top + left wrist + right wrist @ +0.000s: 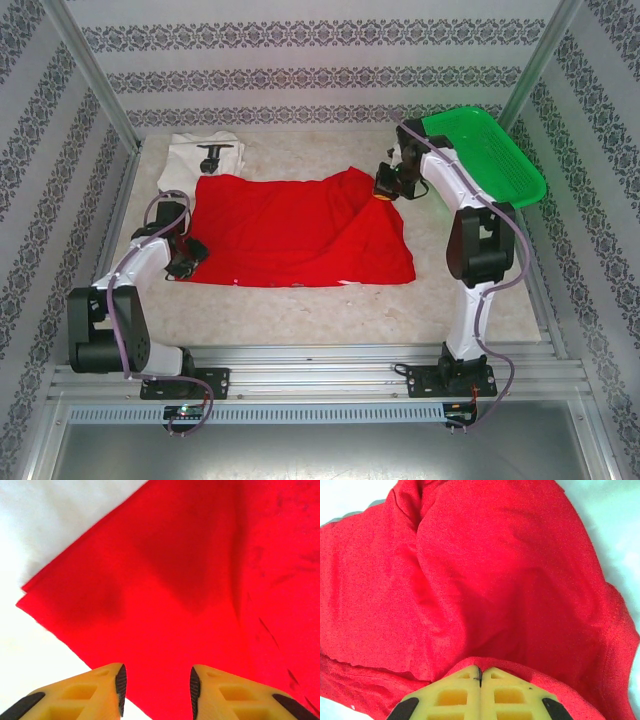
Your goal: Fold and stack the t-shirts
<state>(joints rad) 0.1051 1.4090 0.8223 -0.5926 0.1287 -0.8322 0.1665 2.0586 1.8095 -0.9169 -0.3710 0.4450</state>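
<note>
Left fingers [188, 260]: we see them low at the near-left edge of the red t-shirt [290, 235]. In the left wrist view the two yellow fingers stand apart with a clear gap, black pads [121, 684] facing each other and red cloth [190, 580] showing in the gap below. Released, nothing grasped. We cannot tell if the tips touch the cloth.

Right fingers [388, 183]: at the far-right corner of the red t-shirt, which is raised off the tabletop [300, 320] there. In the right wrist view the right fingers [479, 676] are pressed together with no gap, red fabric [495, 570] bunched around the tips. Clenched on the red t-shirt.

Counts:
- T-shirts: two. The red one lies mid-tabletop, mostly flat, with a fold ridge running from the raised corner. The white t-shirt [185, 165] with a black graphic lies folded at the far-left corner, its near edge just beside the red one.
- Green mesh basket [490, 150]: one, at the far right and tilted. It looks empty.
- Arms: two, one pair of fingers each.
</note>
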